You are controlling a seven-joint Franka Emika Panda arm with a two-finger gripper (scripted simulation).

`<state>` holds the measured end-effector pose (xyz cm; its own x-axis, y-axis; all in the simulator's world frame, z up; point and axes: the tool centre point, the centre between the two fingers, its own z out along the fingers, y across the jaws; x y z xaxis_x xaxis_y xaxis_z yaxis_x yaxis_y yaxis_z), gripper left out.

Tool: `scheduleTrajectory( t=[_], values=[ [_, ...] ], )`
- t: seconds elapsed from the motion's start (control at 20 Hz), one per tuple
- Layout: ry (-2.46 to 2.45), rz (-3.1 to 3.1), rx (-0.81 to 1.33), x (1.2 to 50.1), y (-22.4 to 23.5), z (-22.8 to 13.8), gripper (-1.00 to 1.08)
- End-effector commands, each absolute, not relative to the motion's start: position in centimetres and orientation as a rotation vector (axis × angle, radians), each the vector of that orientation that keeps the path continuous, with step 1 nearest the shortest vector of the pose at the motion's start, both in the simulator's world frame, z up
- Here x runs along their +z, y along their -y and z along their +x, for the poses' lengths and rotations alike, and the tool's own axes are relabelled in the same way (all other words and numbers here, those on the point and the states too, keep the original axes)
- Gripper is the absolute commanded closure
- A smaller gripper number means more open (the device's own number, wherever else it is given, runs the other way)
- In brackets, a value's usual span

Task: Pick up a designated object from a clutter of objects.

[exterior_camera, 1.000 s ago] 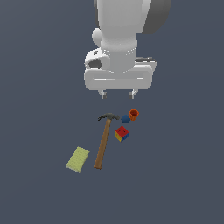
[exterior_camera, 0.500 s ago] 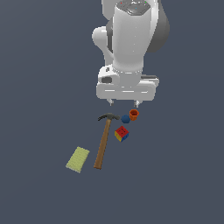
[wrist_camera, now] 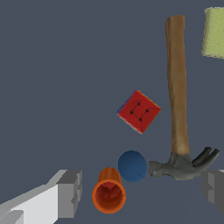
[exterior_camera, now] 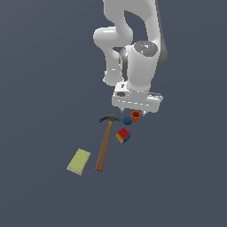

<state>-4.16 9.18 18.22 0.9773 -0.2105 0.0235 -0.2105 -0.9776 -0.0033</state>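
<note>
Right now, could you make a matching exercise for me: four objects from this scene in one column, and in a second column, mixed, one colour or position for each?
Things:
1. claw hammer
2. ball
3. cup
4. flat block

Descriptions:
A. orange-red, hollow, standing upright between the open claw fingers
B. yellow-green, apart from the others, beyond the hammer's handle end
C. blue, between the cup and the hammer's head
D. wooden handle, dark head

Pairs: 1-D, 2-C, 3-A, 4-B
</note>
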Motion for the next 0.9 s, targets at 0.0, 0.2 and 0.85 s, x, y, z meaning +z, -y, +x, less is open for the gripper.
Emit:
scheduleTrajectory(
  t=[0.0, 0.2, 0.85],
  values=[
    [-0.383, -3.119, -0.031, 16.0, -10.3, -5.7, -0.92],
    [-0.451, -3.111, -0.021, 13.1, -11.6, -8.0, -0.92],
    [-0.557, -3.092, 0.000, 8.9, -13.6, -12.4, -0.92]
  ],
)
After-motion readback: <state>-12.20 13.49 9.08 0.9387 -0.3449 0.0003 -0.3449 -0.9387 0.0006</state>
